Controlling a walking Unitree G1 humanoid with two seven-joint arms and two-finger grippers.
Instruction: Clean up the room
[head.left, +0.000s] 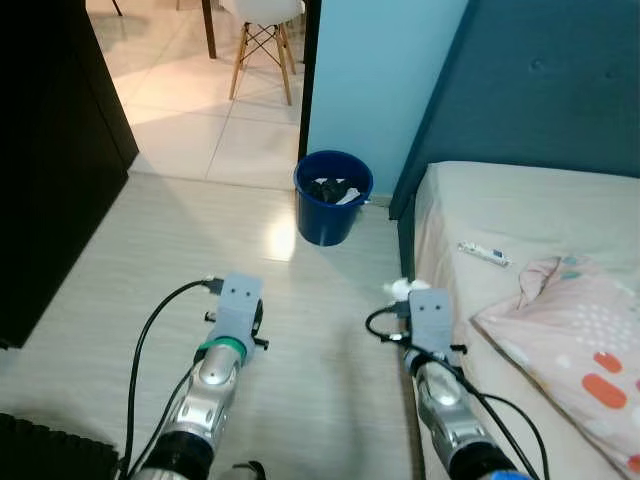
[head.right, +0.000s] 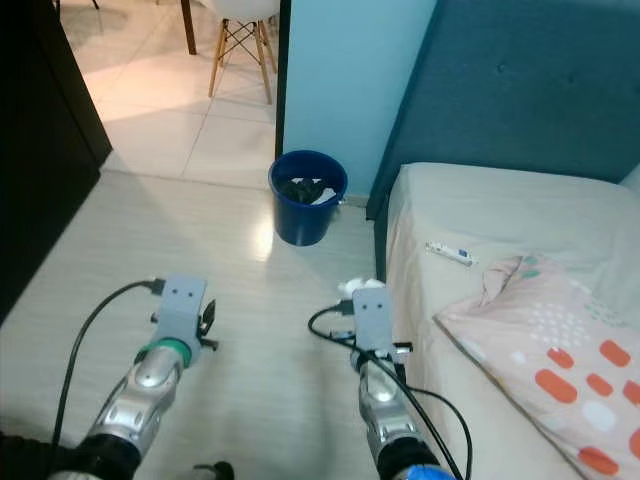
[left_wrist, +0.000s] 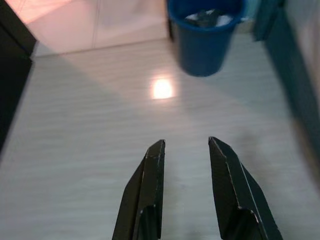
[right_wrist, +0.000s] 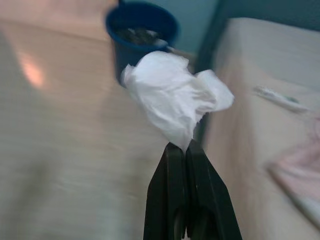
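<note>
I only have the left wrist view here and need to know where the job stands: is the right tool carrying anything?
Observer: Yes. The right tool is shut on a crumpled white tissue.
Operator: Where is the bin relative to that arm?
Observer: The blue bin stands on the floor ahead, between both arms, by the corner of the bed.
Operator: Anything left on the bed?
Observer: A small white tube-like item lies on the sheet, beside a pink patterned pillow.
Operator: And my left tool?
Observer: The left tool is open over bare floor.
</note>
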